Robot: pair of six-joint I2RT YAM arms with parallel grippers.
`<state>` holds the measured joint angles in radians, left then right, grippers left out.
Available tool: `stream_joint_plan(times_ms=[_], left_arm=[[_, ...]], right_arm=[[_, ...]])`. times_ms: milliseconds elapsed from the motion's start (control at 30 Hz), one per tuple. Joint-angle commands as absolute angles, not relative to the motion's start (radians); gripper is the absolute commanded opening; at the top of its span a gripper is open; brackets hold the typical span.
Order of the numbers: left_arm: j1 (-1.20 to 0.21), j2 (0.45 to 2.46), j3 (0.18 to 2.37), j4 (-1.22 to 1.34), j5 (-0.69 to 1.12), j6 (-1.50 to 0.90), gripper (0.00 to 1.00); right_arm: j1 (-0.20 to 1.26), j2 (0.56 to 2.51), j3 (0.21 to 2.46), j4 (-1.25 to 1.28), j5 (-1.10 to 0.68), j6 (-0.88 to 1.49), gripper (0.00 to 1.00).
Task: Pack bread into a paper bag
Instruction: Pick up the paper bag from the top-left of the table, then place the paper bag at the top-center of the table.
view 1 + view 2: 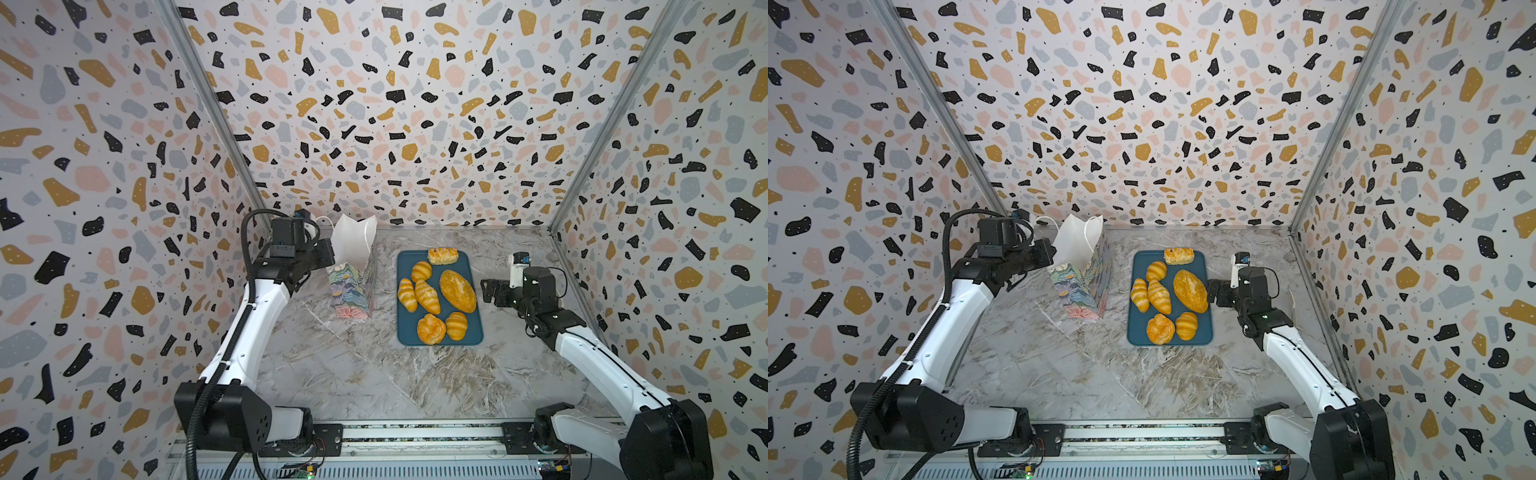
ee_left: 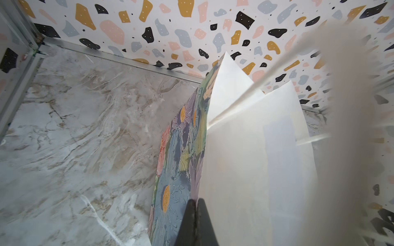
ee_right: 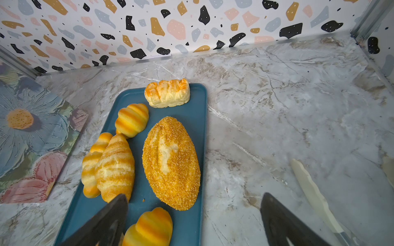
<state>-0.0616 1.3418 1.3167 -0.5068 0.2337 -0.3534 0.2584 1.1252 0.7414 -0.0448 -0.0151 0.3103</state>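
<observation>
The white-and-black left arm (image 1: 254, 324) is reaching forward from its base with the elbow raised. Its black left end effector (image 2: 195, 205) is pinching shut on the upper wall of the tall pastel-printed paper bag (image 2: 245, 153), one finger outside and one inside. The white-and-black right arm (image 1: 602, 361) is stretching forward lower, with its wrist pointing inward. The black right end effector (image 3: 195, 197) is hanging with its jaws spread wide, gripping nothing.
</observation>
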Motion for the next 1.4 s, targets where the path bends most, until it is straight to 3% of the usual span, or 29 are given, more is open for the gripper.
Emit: stream_joint_plan(times_ms=[0, 667, 833, 1100, 1367], left_arm=[[-0.058, 1.304, 1.297, -0.408, 0.315, -0.41, 0.0], [-0.058, 1.271, 1.191, -0.371, 0.357, -0.496, 0.0], [-0.058, 1.271, 1.183, -0.356, 0.366, -0.521, 0.26], [-0.058, 1.269, 1.186, -0.356, 0.362, -0.526, 0.48], [-0.058, 1.267, 1.262, -0.397, 0.33, -0.499, 0.8]], right_arm=[[0.262, 1.121, 0.776, -0.035, -0.022, 0.316, 0.99], [0.262, 1.135, 0.772, -0.024, -0.026, 0.303, 0.99], [0.263, 1.136, 0.77, -0.025, -0.026, 0.302, 0.99], [0.262, 1.128, 0.765, -0.028, -0.02, 0.298, 0.99], [0.262, 1.119, 0.765, -0.038, -0.01, 0.295, 0.99]])
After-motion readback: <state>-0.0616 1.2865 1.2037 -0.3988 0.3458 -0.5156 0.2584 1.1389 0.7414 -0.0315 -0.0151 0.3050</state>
